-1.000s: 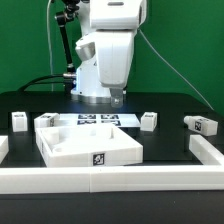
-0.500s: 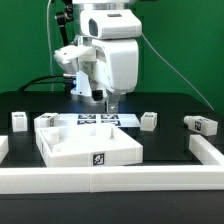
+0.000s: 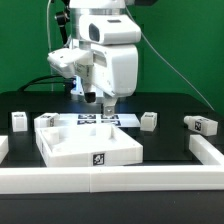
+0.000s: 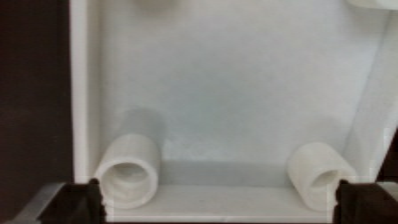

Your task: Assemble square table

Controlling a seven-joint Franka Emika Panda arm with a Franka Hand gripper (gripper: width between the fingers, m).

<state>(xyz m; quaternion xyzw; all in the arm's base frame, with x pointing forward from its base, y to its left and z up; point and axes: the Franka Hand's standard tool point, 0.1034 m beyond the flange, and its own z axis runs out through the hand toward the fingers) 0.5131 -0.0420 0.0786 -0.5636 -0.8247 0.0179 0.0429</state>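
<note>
One open, empty pair of jaws hovers above the square table top [image 3: 70, 150]. Descending off-centre could strike its rim [image 4: 75, 100].

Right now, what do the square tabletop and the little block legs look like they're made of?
The square tabletop looks like moulded white plastic, matte to faintly satin: uniform colour, rounded rim, moulded round sockets in the wrist view. The block legs look like the same white plastic, though too small to be sure.

White rimmed square top [image 3: 65, 150] flat, rim up; tagged white block legs [image 3: 148, 120] apart beside it
</note>
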